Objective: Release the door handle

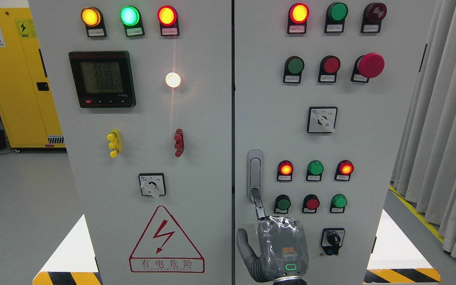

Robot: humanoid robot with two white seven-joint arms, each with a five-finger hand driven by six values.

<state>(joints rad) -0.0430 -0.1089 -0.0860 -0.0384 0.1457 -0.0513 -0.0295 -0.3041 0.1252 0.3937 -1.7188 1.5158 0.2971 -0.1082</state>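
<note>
Showing at 6 o'clock, just right of centre: right hand [281, 247] gripping nothing, thumb splaying toward 9 o'clock, one finger [259, 206] stretching toward 12 and touching the lower end of the door handle [255, 170], itself sitting upright at 5 o'clock from the lit white lamp [173, 79].

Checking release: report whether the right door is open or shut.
Shut: right door lies flush beside the left door, handle folded flat.

Robot hand [277, 247], one visible: we list a grey body wrapped in clear, crinkled plastic film, a small orange marking on its back, a green-lit oval ring below it, and dark grey jointed fingers [259, 206] with ribbed segments.
</note>
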